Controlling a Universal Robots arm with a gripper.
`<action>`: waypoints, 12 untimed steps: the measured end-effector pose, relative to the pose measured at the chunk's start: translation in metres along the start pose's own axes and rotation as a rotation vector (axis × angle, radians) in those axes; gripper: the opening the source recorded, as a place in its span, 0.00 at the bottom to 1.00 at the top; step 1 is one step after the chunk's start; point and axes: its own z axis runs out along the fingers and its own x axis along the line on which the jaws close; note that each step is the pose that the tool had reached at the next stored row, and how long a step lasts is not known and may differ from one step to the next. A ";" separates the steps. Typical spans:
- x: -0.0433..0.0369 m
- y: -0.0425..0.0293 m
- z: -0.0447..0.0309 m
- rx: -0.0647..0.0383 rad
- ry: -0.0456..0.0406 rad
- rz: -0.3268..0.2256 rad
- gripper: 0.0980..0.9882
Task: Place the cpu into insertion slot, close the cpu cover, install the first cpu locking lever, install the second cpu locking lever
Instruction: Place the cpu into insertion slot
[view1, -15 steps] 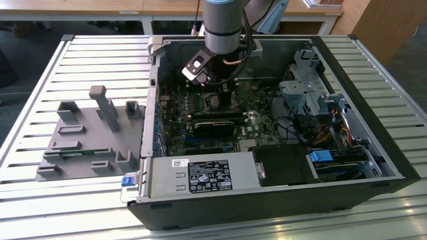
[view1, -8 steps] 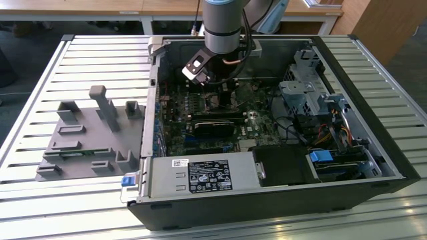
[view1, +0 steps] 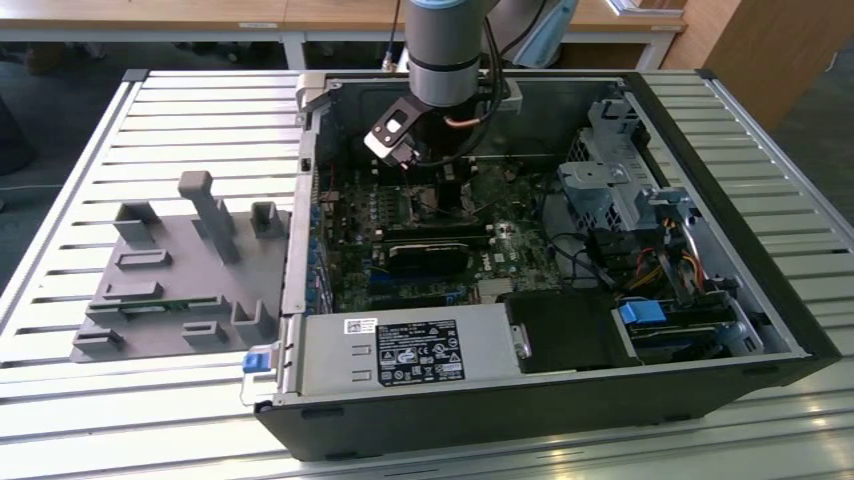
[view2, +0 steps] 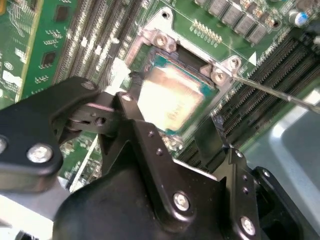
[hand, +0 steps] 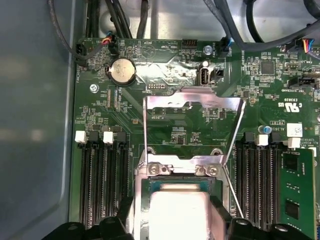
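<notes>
My gripper (view1: 424, 172) reaches down into the open computer case over the green board. In both wrist views its black fingers (view2: 127, 102) stand at two opposite edges of the cpu (view2: 172, 100), a silver-faced square chip, and are open around it. The cpu (hand: 177, 212) sits in, or just over, the insertion slot (hand: 150, 172). Behind the slot, the cpu cover (hand: 192, 100), a silver frame plate, is swung up and open. Two thin wire locking levers (hand: 145, 132) (hand: 234, 145) are unlatched and stand raised on either side of the slot.
Black memory slots (hand: 102, 185) (hand: 255, 180) flank the socket, with a green memory module (hand: 295, 192) beside one bank. A coin battery (hand: 122, 71) and cables lie past the cover. The case holds a power supply (view1: 400, 350) and drive cage (view1: 614, 190). A grey fixture (view1: 174, 270) lies outside.
</notes>
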 end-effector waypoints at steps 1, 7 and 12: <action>0.0001 0.0000 -0.0001 0.000 -0.0002 0.000 0.67; 0.0000 0.0000 -0.0004 0.000 -0.0036 0.000 0.67; -0.0008 0.0001 -0.0014 0.000 -0.0181 -0.001 0.67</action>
